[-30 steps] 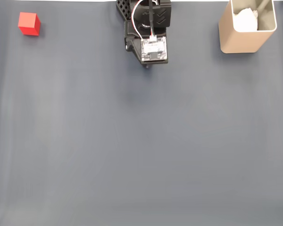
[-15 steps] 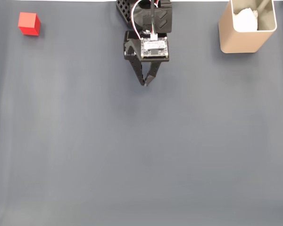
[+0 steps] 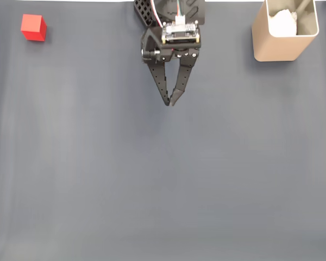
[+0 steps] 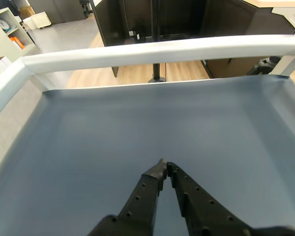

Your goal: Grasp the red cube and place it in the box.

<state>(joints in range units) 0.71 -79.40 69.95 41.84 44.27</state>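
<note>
Box [image 3: 277,46] with white contents inside

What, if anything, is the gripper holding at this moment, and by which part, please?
Nothing is held. The gripper has its fingers closed together with nothing between them, while the small bright red cube sits far away on the grey mat.

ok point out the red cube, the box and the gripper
red cube [image 3: 33,27], fixed view, on its top face
box [image 3: 274,48], fixed view, on its tan outer wall
gripper [image 3: 170,103], fixed view, at the meeting fingertips
</note>
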